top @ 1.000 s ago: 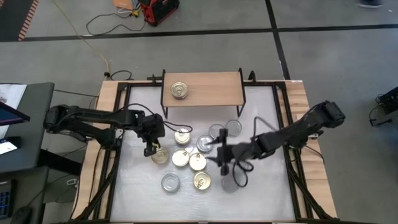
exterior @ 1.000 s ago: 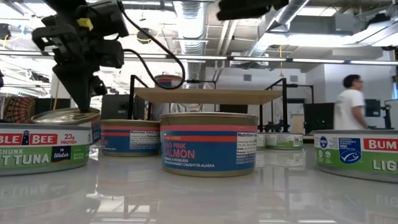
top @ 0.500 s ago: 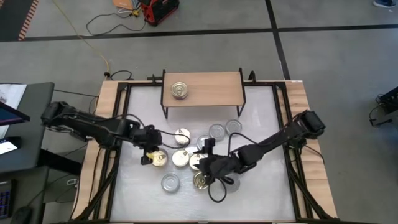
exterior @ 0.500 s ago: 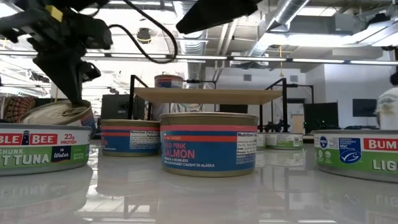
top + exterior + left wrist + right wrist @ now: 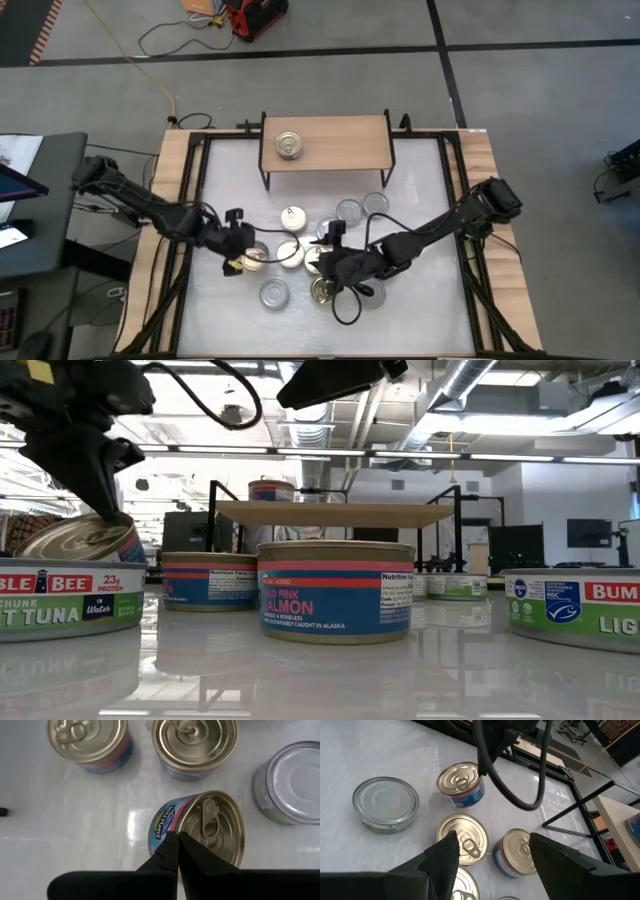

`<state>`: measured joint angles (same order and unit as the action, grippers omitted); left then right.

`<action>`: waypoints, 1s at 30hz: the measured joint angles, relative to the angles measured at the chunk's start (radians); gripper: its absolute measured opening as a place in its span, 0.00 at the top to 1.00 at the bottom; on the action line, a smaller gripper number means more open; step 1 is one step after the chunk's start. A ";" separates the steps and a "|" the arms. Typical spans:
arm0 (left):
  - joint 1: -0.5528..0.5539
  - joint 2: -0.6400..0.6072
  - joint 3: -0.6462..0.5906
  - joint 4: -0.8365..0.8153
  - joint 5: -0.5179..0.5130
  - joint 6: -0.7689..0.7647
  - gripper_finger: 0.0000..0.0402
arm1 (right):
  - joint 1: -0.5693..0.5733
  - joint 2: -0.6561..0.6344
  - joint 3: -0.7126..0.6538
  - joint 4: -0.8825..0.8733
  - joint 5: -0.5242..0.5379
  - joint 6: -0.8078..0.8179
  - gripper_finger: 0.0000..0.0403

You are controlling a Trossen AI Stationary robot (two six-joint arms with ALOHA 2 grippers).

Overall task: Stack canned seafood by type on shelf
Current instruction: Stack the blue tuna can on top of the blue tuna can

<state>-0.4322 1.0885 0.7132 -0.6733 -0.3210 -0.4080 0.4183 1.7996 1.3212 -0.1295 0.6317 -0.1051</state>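
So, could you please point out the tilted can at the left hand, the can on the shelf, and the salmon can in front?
tilted can (image 5: 212, 822), left wrist view, on its gold lid beside the pull tab.
can on the shelf (image 5: 289, 145), high view, centre of its lid.
salmon can (image 5: 335, 600), low view, on its blue label.

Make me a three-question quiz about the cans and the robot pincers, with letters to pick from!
1. Where is the can that sits apart from the rest?
A on the shelf
B on the floor
C under the shelf

2. How many cans are on the shelf?
A three
B one
C none

3. How is the can at the left pincer sitting?
A flat
B upside down
C tilted

Answers: 1 A, it rests on the wooden board. 2 B, a single gold lid shows there. 3 C, the tilted can leans, showing its side label.
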 joint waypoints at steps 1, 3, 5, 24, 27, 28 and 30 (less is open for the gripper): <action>-0.012 0.001 0.000 -0.001 -0.023 -0.001 1.00 | 0.000 0.000 0.000 0.000 0.000 0.000 0.32; -0.033 0.007 0.000 -0.001 -0.069 0.000 1.00 | 0.000 0.000 0.000 0.000 0.000 0.000 0.32; -0.056 0.014 0.000 -0.008 -0.116 0.002 1.00 | 0.000 0.000 0.000 0.000 0.000 0.000 0.32; -0.154 0.132 0.083 -0.073 -0.273 0.006 1.00 | -0.010 0.000 0.000 -0.009 0.003 0.016 0.32; -0.135 0.135 0.086 -0.080 -0.197 -0.073 1.00 | -0.010 0.000 0.000 -0.009 0.000 0.027 0.32; -0.122 0.137 0.086 -0.084 -0.171 -0.100 1.00 | -0.010 0.000 0.000 -0.009 -0.001 0.028 0.32; -0.093 0.139 0.086 -0.101 -0.134 -0.150 0.98 | -0.008 0.000 0.000 -0.008 -0.001 0.029 0.32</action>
<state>-0.5251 1.2274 0.7994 -0.7746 -0.4545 -0.5577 0.4101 1.7996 1.3212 -0.1379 0.6305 -0.0761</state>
